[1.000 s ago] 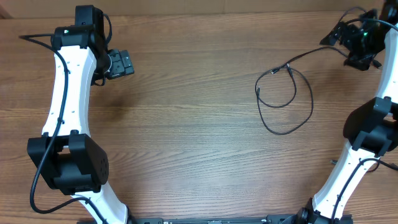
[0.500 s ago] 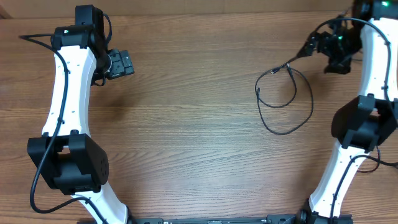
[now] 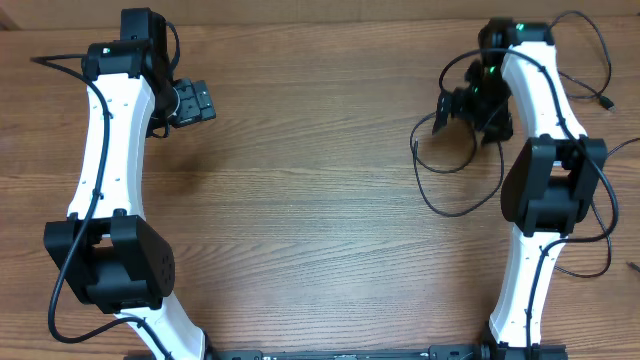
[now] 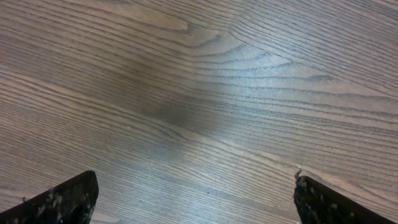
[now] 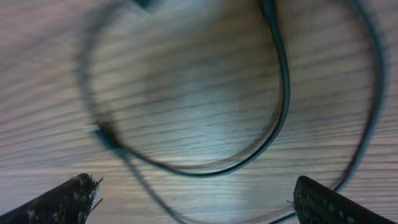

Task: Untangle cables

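Note:
Thin black cables [image 3: 458,213] lie in overlapping loops on the wooden table at the right. My right gripper [image 3: 446,108] hovers over the upper part of these loops, and its arm hides where they cross. In the right wrist view the cables [image 5: 283,93] curve blurred below the gripper [image 5: 199,205], with a small silver-tipped plug [image 5: 93,129] at the left. The jaws stand wide apart and hold nothing. My left gripper [image 3: 196,102] is at the far left, well away from the cables. It is open over bare wood in the left wrist view [image 4: 196,205].
A further thin black wire with a plug-like end [image 3: 605,102] trails along the table's right edge behind the right arm. The table's far edge [image 3: 320,22] runs along the top. Both arm bases stand at the near edge.
My right arm has swung left from the far right corner to above the cable loops. The straight cable stretch that ran toward the corner is now partly hidden by the arm. The left arm has not moved.

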{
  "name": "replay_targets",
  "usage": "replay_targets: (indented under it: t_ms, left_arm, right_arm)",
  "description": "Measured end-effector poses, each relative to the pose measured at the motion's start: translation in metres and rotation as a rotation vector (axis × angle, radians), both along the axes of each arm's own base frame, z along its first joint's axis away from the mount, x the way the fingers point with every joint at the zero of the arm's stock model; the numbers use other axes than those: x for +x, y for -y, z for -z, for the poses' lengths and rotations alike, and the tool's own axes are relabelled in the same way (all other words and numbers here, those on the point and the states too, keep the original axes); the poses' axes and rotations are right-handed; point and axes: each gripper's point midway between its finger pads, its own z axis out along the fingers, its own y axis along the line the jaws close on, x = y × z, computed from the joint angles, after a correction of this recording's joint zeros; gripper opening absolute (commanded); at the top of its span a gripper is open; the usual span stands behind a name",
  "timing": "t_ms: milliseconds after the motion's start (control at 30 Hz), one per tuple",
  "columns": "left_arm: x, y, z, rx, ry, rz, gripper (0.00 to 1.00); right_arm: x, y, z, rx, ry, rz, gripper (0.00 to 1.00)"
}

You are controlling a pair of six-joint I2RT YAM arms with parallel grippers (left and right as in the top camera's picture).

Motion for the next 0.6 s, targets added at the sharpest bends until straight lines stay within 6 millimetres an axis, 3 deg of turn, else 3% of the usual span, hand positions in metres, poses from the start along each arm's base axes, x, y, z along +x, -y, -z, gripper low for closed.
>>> replay_targets:
  t_ms: [100,200,600]
  left_arm:
    - [0.000,0.000,0.000,0.000,0.000,0.000,1.00]
    - [0.000,0.000,0.000,0.000,0.000,0.000,1.00]
    - [0.000,0.000,0.000,0.000,0.000,0.000,1.00]
  right_arm:
    - [-0.014,0.004,0.029,-0.019,-0.054,0.015,1.00]
    - [-0.021,0.008,0.045,-0.041,-0.084,0.033,1.00]
    - [-0.005,0.016,0.051,-0.094,0.000,0.074,1.00]
